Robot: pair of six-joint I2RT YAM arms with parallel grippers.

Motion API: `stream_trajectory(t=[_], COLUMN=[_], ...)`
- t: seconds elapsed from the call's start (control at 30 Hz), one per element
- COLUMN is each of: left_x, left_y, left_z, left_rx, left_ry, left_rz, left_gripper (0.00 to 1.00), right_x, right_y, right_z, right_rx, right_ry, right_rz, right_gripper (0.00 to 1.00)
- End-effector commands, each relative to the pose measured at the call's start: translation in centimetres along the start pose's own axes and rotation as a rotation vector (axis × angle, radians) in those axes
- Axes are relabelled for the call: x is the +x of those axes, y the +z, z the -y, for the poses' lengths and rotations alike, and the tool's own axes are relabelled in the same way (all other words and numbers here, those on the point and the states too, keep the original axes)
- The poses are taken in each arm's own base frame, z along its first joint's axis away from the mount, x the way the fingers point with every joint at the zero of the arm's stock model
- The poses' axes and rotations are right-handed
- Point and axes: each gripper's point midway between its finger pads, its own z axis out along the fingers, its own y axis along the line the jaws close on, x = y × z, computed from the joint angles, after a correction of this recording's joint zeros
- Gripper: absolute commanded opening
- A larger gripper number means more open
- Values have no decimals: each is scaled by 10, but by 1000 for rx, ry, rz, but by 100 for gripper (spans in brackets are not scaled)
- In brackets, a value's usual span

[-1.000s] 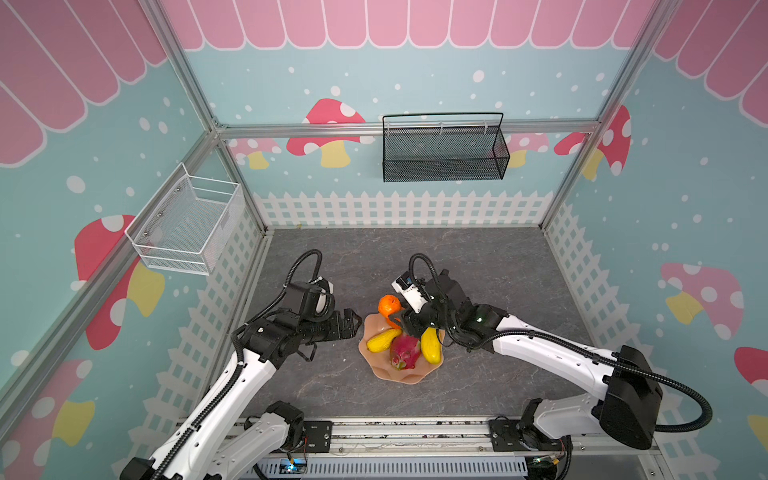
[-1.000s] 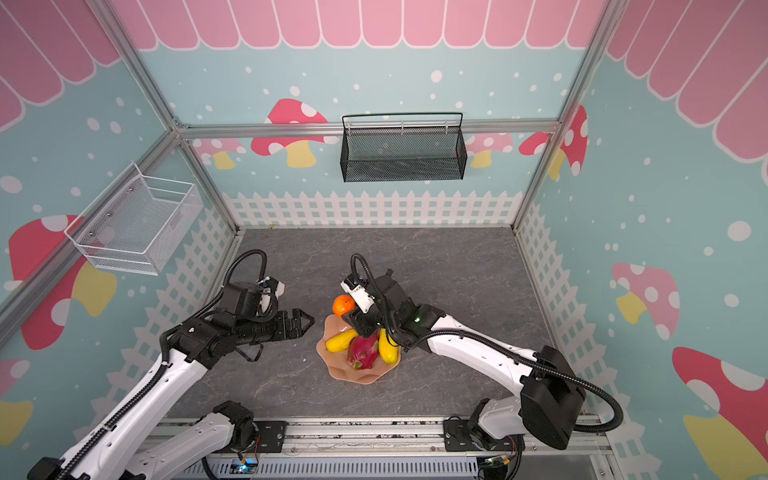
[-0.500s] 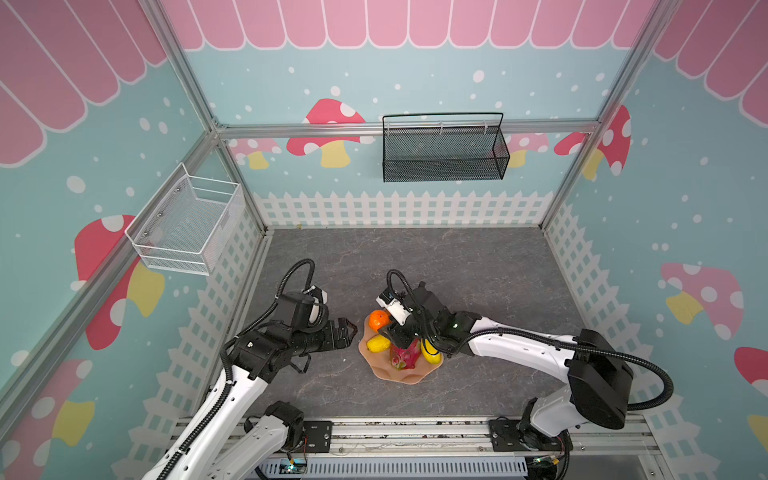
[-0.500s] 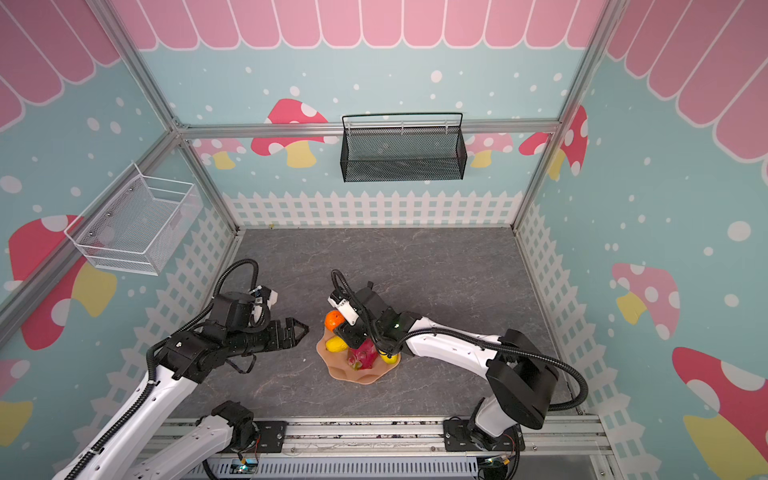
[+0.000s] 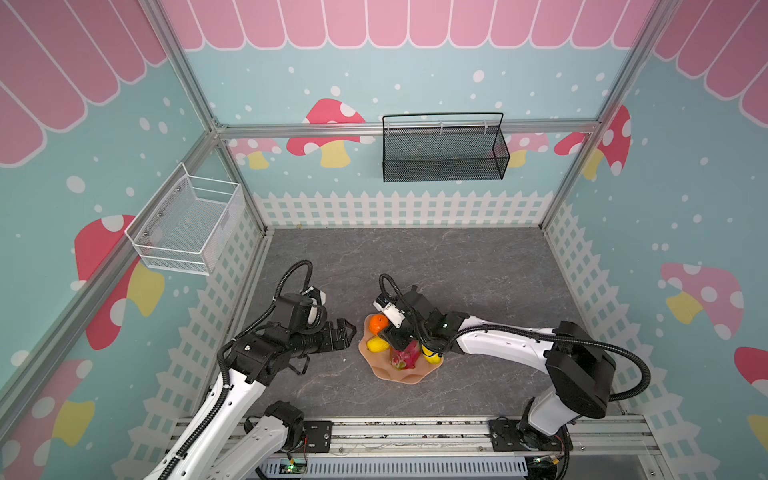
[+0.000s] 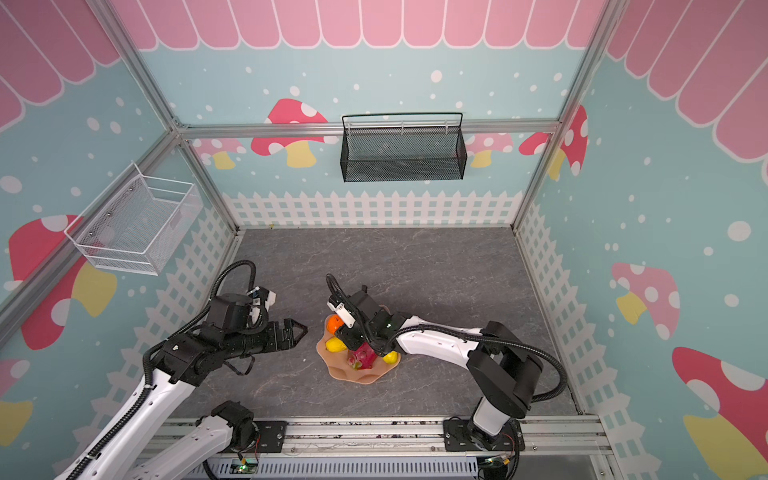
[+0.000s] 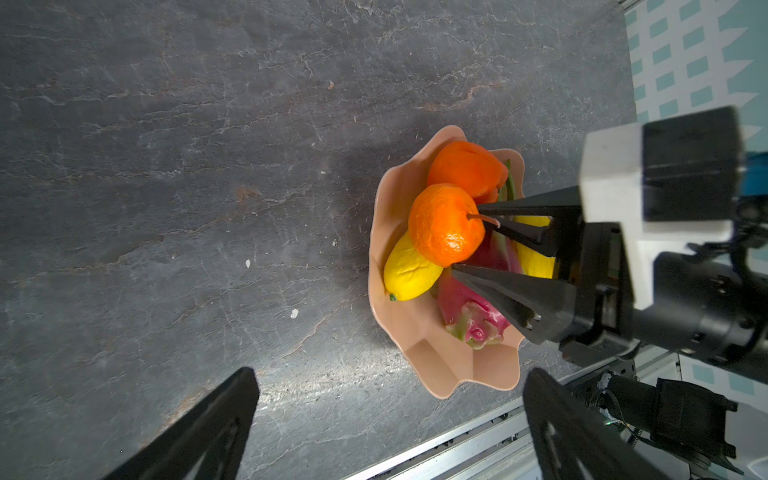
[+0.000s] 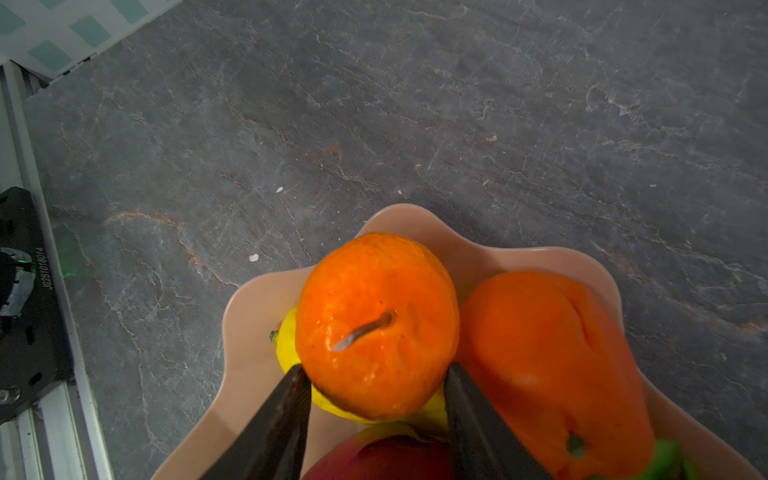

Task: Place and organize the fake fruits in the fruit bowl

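A peach-pink fruit bowl (image 7: 440, 374) with a wavy rim stands on the grey stone-patterned table (image 7: 187, 166); inside lie a yellow fruit (image 7: 409, 274), a magenta dragon fruit (image 7: 469, 311) with green tips, a larger orange (image 7: 465, 166) and, partly hidden, a second yellow fruit (image 7: 534, 259); the small orange (image 7: 444, 226) hangs just above the pile, stem sideways, pinched between the right gripper's (image 7: 465, 237) black fingers; the left gripper's (image 7: 390, 372) own fingers stand spread wide, touching nothing.

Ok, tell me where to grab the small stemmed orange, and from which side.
Grip the small orange across its round middle, coming from the stem end, as the right gripper straddles it now. It hangs just above a yellow fruit with the bigger orange close beside, so the stem side looks most open.
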Motion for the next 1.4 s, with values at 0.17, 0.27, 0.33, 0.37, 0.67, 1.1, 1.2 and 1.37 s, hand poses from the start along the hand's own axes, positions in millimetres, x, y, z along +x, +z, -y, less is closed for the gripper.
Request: stream_trajectory(t=[0.17,0.27,0.33,0.37,0.67,1.1,1.2,1.37], left_x=[3,2,3,2,1,-36,-69,-124], left_y=[3,2,1,0,0,10,9,16], left_z=[-4,-4,-3,-3,-5,-7,-19,-55], left_rx=[-10,-10,-6,-4,-13,-72,-189,-431], left_ry=[-17,-18,-18,-18,-20,-21,-11,-32], left_rz=[-12,-3,-1,3,11,116,232,470], left_gripper=[100,100,100,100,100,100,100,100], right_x=[4,5,4,3,-6,-39,-39,-16], right_y=[9,8,6,5,-5,-88,-119,-184], right_z=[-4,-4,-4,-4,-5,48,103,217], right_rx=[24,31,32,34,34,239,304,543], right_ry=[-48,-54,-56,-58,-64,17,156,432], right_rz=[-52,-57,-52,-49,-24,132,221,366], right_gripper=[58,60,64,65,76,98,98,98])
